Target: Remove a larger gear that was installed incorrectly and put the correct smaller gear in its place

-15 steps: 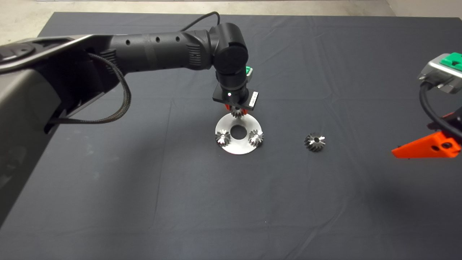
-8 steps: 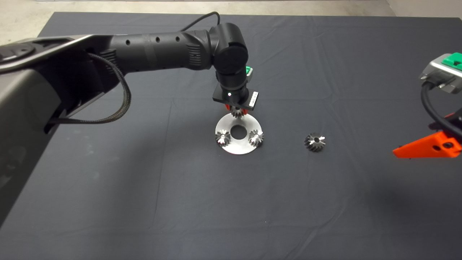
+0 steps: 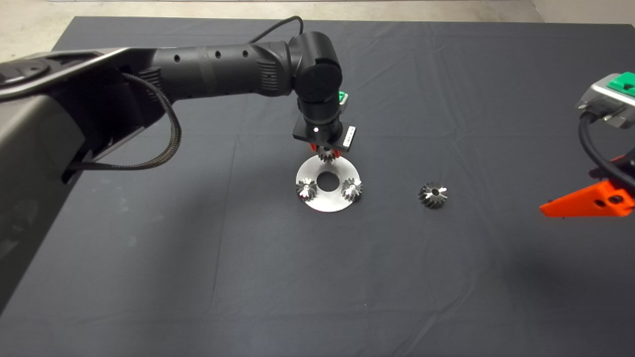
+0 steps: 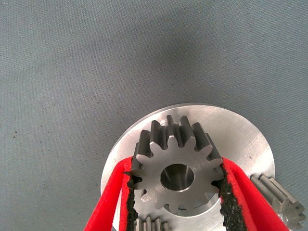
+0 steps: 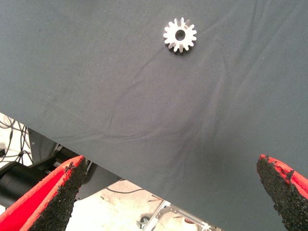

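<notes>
My left gripper (image 3: 326, 153) stands over the far edge of the round silver plate (image 3: 325, 204), shut on the smaller gear (image 3: 326, 155). In the left wrist view the black pads (image 4: 129, 202) press both sides of this gear (image 4: 159, 190), which has short straight teeth and a round centre hole, right above the plate (image 4: 240, 132). I cannot tell whether it touches the plate. The larger gear (image 3: 432, 194), with a dark centre hole, lies on the mat right of the plate. It also shows in the right wrist view (image 5: 180, 35). My right gripper (image 3: 590, 198) waits open at the right edge.
Two small gears with bright centre pins (image 3: 306, 189) (image 3: 351, 189) stand on the near part of the plate, either side of its centre hole (image 3: 327, 181). The dark mat's edge and the floor beyond show in the right wrist view (image 5: 125, 202).
</notes>
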